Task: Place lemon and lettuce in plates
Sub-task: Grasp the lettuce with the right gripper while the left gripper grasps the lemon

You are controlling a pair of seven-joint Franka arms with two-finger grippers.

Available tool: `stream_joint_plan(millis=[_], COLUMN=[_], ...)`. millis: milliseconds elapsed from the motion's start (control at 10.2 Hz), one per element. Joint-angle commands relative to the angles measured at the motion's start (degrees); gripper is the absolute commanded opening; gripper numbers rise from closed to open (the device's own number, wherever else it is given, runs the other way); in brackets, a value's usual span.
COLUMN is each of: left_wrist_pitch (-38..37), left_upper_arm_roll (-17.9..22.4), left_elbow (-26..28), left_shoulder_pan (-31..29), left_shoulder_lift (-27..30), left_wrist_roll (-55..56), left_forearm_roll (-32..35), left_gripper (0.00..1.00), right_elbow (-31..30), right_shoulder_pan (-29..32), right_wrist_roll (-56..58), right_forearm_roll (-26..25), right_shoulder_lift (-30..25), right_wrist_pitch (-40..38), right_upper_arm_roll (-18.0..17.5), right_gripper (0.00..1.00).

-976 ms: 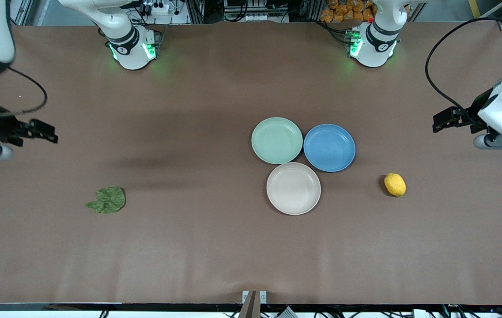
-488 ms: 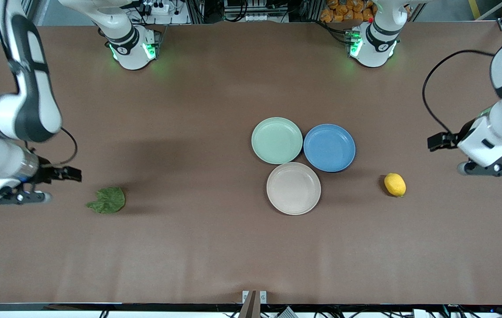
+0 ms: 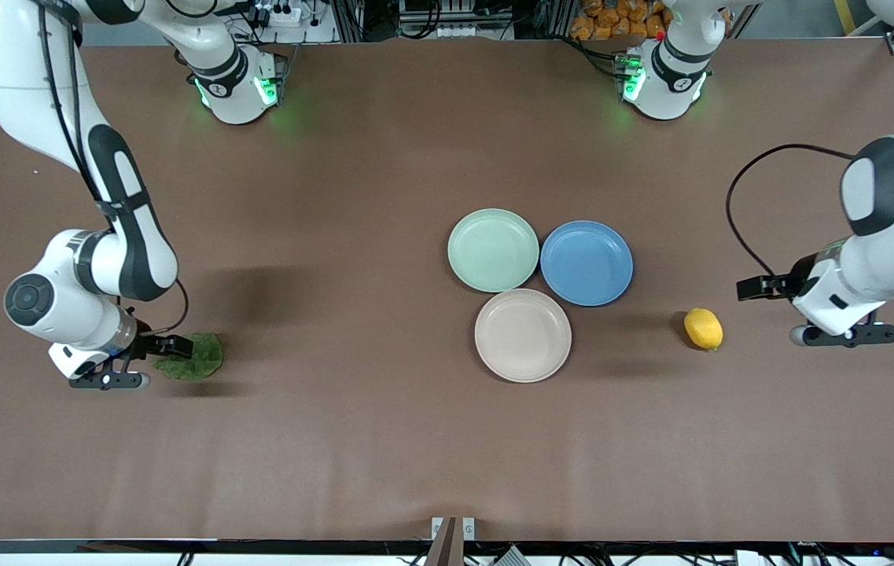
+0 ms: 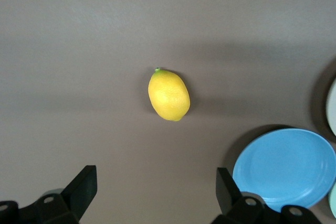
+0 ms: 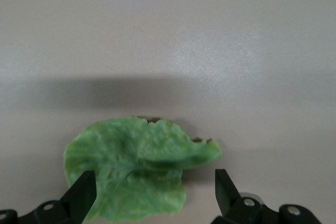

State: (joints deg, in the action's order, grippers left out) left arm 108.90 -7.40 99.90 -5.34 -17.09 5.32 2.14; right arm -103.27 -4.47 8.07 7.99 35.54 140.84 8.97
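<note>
Even, bright overhead light falls on the brown table [image 3: 384,440], with a paler sheen across its middle. Soft, blurred arm shadows lie beside the lettuce [image 3: 195,358] and the lemon [image 3: 703,328]. Green glow spills around both arm bases. Both wrist views look slightly soft, with broad dim shadow bands.

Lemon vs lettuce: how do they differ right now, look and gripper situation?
The lemon is a plump yellow oval; the lettuce is a flat, wrinkled green leaf. The lettuce spreads wider than the lemon. The open right gripper is right over the lettuce's edge, while the open left gripper hangs off to the side of the lemon. Both lie on the bare table, outside the plates.
</note>
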Motion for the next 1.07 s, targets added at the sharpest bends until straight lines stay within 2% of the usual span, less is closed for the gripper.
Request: stream_joint_plan(millis=[0,293,780,976], left_wrist_pitch=[5.3,7.8,16.1,20.2], left_upper_arm_roll=[-0.2,-0.2,0.3,0.5], left_elbow=[5.6,7.0,7.8,7.7], left_shoulder_pan=[-0.1,-0.1,-0.4,-0.4], left_shoulder_lift=[-0.1,-3.3,-7.8,-10.4], left_wrist_roll=[3.4,5.6,7.1,8.1], left_forearm_roll=[-1.3,-0.9,-0.7,-0.6], left_gripper=[1.00,1.00,1.00,1.00], right_elbow=[0.4,0.3,-0.1,1.0], right_shoulder_pan=[0.9,1.6,1.6,2.3], right_wrist_roll=[1.9,4.9,4.9,4.9], right_forearm_roll=[3.9,5.8,5.8,5.7], right_shoulder_lift=[2.2,3.7,2.6,-1.9], right_wrist_pitch=[2.5,5.0,5.1,-4.1], right_upper_arm_roll=[-0.7,-1.3,-2.6,-2.6], right_gripper=[0.98,0.73,0.00,0.00])
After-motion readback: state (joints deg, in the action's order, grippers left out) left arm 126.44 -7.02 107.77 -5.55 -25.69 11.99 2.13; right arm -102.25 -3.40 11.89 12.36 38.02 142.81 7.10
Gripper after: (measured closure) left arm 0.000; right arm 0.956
